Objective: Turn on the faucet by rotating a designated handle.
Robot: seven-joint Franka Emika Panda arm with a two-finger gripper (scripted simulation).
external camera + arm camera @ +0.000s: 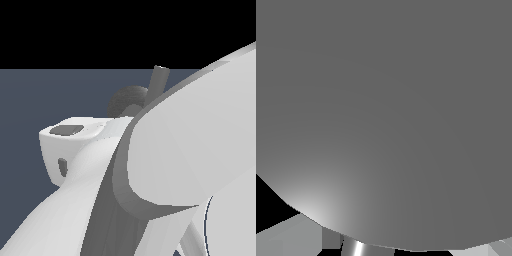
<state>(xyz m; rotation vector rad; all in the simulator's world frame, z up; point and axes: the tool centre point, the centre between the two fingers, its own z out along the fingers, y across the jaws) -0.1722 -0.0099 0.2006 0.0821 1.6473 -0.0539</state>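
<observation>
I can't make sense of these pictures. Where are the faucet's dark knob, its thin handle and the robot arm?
knob (127,100), exterior view, rounded top.
handle (159,80), exterior view, upper shaft.
robot arm (200,140), exterior view, white casing.

We see little of the matte grey metal faucet (129,101) in the exterior view: only a dark, rounded knob shows, peeking above the white arm that covers the rest. Just to that view's right of the knob, the thin straight grey metal rod of the handle (158,82) juts upward, tilted slightly toward that view's right, with a blunt flat tip; its lower end is hidden. In the wrist view, a broad, smooth grey curved surface of the faucet (386,110) fills nearly the whole picture, brighter near one edge.
</observation>
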